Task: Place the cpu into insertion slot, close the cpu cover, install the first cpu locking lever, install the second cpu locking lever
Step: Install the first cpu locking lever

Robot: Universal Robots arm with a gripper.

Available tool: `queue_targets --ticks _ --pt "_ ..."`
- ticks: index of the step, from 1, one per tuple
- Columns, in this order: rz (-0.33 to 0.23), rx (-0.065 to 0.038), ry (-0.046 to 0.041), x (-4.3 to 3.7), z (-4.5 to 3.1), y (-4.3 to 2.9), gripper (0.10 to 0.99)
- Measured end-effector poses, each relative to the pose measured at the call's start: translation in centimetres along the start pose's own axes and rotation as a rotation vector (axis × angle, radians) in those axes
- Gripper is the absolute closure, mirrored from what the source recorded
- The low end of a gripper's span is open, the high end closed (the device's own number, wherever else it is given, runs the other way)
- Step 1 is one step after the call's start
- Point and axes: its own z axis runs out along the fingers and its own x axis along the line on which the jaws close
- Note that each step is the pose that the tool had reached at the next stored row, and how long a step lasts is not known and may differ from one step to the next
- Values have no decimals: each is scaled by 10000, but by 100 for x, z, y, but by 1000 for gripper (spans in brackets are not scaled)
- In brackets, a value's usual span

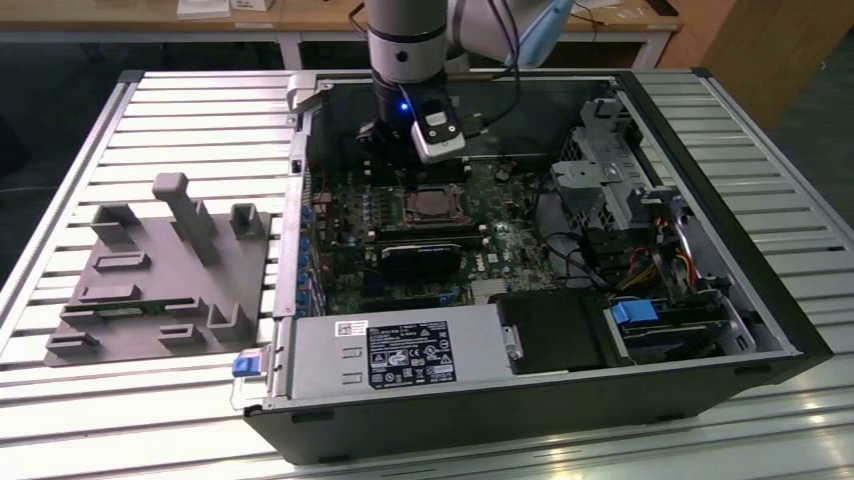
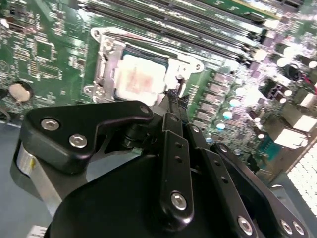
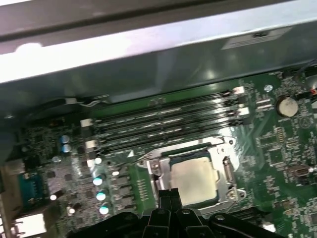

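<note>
I work in a robotics lab or workshop. My arm (image 1: pixel 407 40) stands over a slatted metal table (image 1: pixel 134 110), the kind built for bolting rigs down. On it lies an open PC case (image 1: pixel 747 300), side panel off, with its motherboard (image 1: pixel 347 250) bare under my gripper (image 3: pixel 168 196). Beside the case sits a grey fixture (image 1: pixel 160 270) with slots and posts for parts. Behind the table run wooden benches (image 1: pixel 320 20).

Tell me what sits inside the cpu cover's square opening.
The cpu shows through the cpu cover, its silver top up. The socket beneath it is covered.
</note>
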Motion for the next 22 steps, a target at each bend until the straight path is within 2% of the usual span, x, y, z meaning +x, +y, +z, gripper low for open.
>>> queue_targets --ticks 8,11,15,22 --pt "0 -21 -91 208 -12 -49 984" --pt "1 -72 -101 263 -15 -62 984" --pt "3 -103 -97 271 -43 -63 984" --pt "5 -119 -92 265 -171 -59 984"
